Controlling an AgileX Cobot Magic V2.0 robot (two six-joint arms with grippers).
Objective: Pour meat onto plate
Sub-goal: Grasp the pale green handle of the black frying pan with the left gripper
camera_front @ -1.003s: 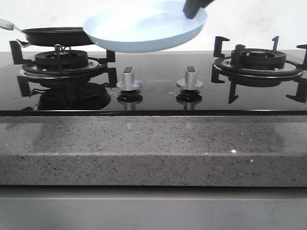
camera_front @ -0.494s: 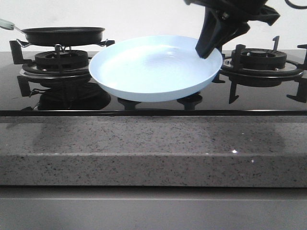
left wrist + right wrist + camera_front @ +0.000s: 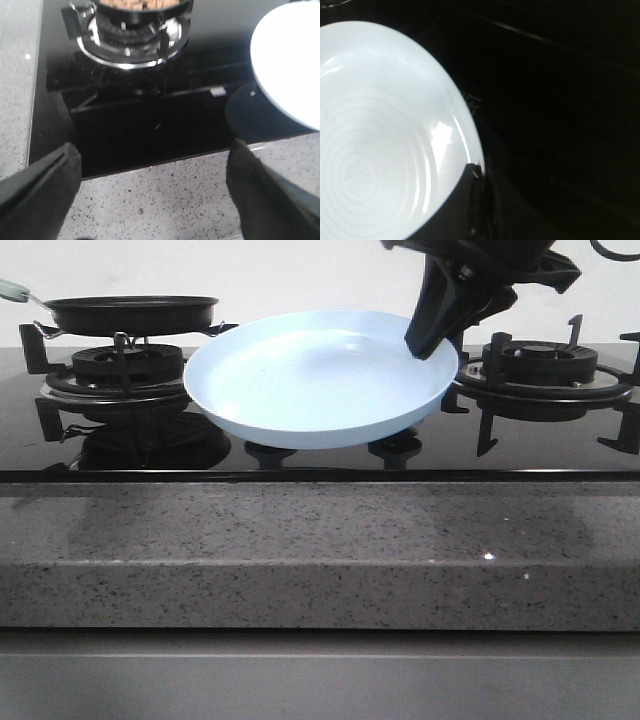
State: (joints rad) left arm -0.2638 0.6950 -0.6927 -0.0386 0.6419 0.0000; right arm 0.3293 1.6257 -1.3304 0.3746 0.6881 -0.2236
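Glossy black hob set in speckled grey counter.

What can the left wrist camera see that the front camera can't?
Only the left wrist view looks down into the black pan and shows the meat inside, plus the left gripper with its jaws wide apart. Only the front view shows the right gripper clamped on the plate's rim, and the right burner. Both show the pale blue plate and the left burner.
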